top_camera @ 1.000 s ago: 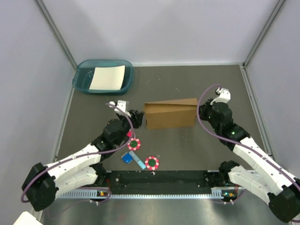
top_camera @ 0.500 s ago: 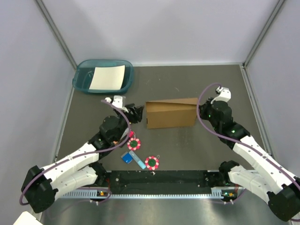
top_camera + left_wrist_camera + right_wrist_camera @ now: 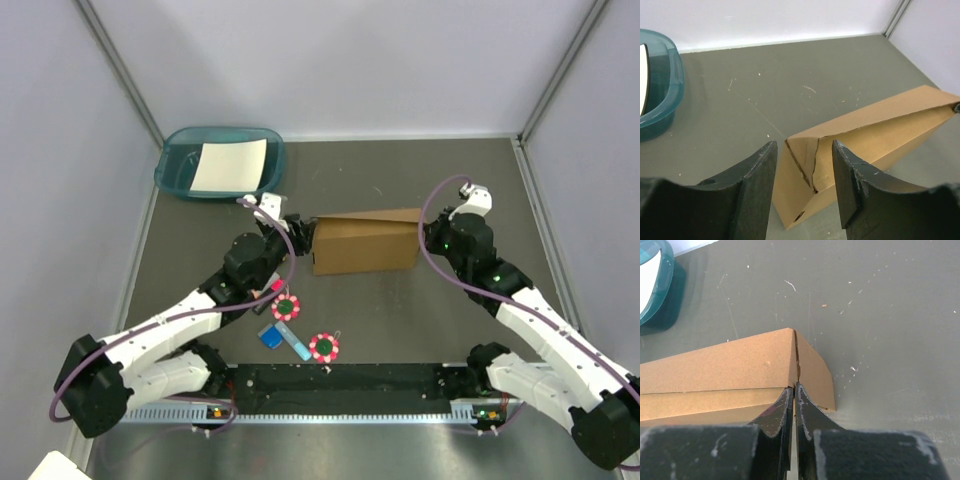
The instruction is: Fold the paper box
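The box (image 3: pixel 365 243) sits mid-table (image 3: pixel 400 310), partly folded, its long axis running left to right between my two arms. Its left end, which looks not yet tucked shut, lies straight ahead of my left gripper (image 3: pixel 804 150). Those jaws stand about half open, empty, straddling that corner. My right gripper (image 3: pixel 794 390) is fully closed, tips against the seam at the box's right end. The left arm is better lined up.
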Robot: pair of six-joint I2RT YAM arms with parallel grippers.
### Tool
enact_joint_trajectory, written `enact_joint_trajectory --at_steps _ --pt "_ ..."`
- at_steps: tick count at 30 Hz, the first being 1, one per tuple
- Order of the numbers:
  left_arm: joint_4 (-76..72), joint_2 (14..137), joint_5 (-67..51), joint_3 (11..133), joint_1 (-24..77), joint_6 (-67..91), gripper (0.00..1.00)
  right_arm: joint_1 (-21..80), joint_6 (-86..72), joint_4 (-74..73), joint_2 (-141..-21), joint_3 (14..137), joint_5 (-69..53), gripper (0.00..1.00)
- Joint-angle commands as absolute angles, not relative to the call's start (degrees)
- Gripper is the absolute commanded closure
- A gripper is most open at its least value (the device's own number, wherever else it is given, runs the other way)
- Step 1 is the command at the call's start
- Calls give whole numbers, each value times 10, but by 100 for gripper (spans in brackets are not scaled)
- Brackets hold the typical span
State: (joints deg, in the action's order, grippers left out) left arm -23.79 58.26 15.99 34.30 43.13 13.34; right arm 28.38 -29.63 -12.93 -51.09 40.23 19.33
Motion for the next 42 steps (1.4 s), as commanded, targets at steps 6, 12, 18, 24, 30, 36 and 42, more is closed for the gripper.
enact_joint_trajectory --at_steps 6,12,18,24,30,36,42 --pt "-228 575 165 355 423 117 53 285 -293 -204 -531 401 192 100" --pt "-231 593 164 376 423 123 62 284 -290 -204 -535 399 196 100" --pt "-230 623 142 397 423 119 67 284 -291 -205 -532 399 196 100" --pt "-232 627 139 383 422 124 80 285 -291 -204 -530 399 192 100" --pt "-232 625 144 374 422 128 100 284 -292 -205 -527 402 188 100" --pt "-265 630 104 348 422 162 100 285 -297 -206 -523 403 178 100" --pt "-304 652 74 320 425 215 100 285 -296 -208 -522 402 180 100"
